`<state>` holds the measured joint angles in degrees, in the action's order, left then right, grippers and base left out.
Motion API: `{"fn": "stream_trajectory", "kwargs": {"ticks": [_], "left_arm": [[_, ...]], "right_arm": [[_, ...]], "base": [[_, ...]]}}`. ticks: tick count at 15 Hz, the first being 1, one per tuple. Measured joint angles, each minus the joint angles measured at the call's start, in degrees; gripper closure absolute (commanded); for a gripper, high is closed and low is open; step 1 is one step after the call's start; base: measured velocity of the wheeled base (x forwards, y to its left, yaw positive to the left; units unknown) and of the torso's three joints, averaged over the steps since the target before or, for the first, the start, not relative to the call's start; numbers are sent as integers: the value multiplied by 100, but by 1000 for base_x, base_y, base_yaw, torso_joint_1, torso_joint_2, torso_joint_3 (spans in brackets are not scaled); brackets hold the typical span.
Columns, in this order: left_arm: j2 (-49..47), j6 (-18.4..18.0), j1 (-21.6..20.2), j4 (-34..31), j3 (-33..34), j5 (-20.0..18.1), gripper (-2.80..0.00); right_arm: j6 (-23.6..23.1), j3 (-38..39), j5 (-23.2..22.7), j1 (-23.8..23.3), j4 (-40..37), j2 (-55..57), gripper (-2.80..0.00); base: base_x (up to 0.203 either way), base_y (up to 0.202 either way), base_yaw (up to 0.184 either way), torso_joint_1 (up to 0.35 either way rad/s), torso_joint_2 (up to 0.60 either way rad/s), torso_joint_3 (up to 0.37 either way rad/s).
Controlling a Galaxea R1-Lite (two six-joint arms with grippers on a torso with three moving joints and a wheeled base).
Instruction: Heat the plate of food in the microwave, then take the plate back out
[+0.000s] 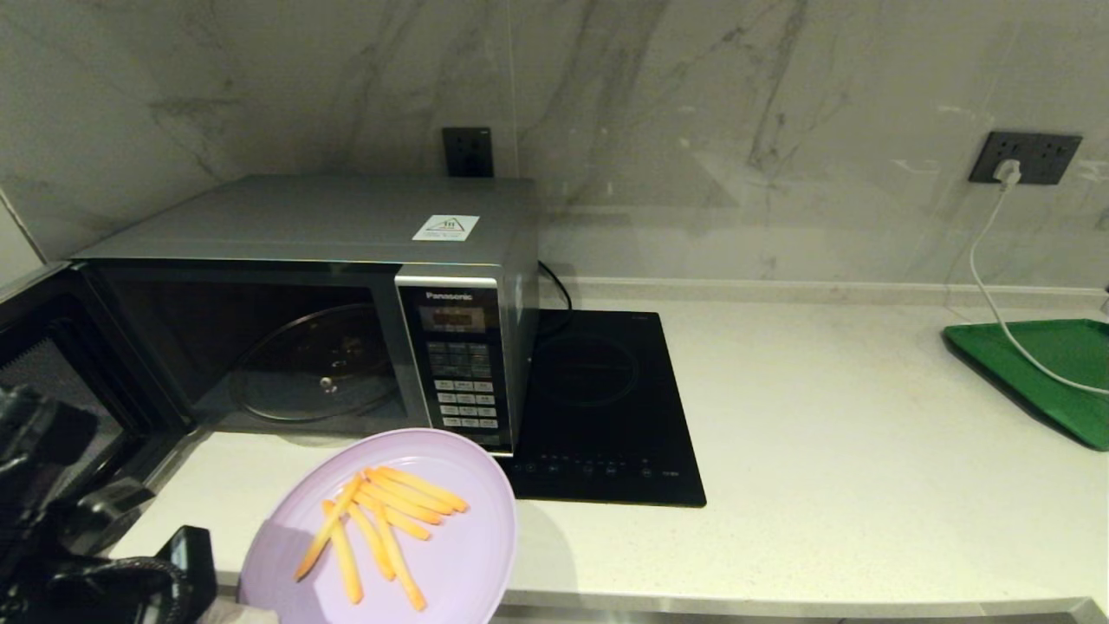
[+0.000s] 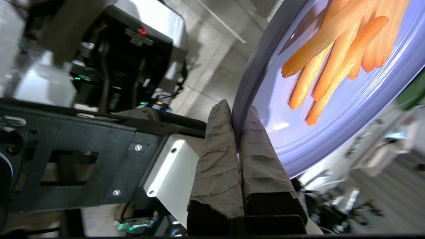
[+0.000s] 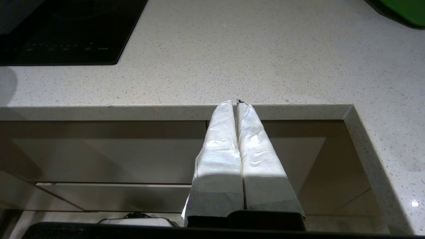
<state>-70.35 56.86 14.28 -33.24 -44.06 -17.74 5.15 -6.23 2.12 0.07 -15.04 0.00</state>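
Observation:
The lilac plate of food (image 1: 450, 555) with orange-yellow fries hangs over the counter's front edge, in front of the microwave (image 1: 346, 286). My left gripper (image 2: 237, 108) is shut on the plate's rim (image 2: 245, 83), one taped finger on each face. In the head view that gripper sits at the bottom left, in plain view beside the plate. The microwave door (image 1: 52, 373) stands swung open to the left, and the glass turntable (image 1: 321, 373) inside is bare. My right gripper (image 3: 235, 102) is shut on nothing, below the counter's front edge, out of the head view.
A flat black induction hob (image 1: 606, 407) lies just right of the microwave. A green tray (image 1: 1048, 373) sits at the far right with a white cable (image 1: 996, 286) running over it from a wall socket. The counter's front edge (image 1: 780, 602) runs along the bottom.

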Motion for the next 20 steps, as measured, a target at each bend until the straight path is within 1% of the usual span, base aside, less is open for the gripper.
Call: {"fn": "stream_trajectory", "kwargs": {"ticks": [4,5,7,9,11,15,20], "left_arm": [[-1129,428,1614,382,-440,1087,0],[-1428,552,1954,422,-612,1259,0],[-2023,642,2337,445,-1030,1463,0],[-2523,625,2529,450,-1545,1550,0],[-2899,573,2596,391,-1988,1563,0],[-3724,402,2590,196,-2920,1598,0],[-4506,373,2571,-282,-3975,1605,0]], "right_arm": [[-1,0,-1,0,0,0,0],[1,0,-4,0,0,0,0],[1,0,-3,0,0,0,0],[1,0,-1,0,0,0,0],[1,0,-3,0,0,0,0],[1,0,-1,2,0,0,0],[-1,0,-1,0,0,0,0]], "base": [[0,0,0,0,0,0],[0,0,0,0,0,0],[0,0,0,0,0,0],[0,0,0,0,0,0],[0,0,0,0,0,0],[0,0,0,0,0,0],[0,0,0,0,0,0]]}}
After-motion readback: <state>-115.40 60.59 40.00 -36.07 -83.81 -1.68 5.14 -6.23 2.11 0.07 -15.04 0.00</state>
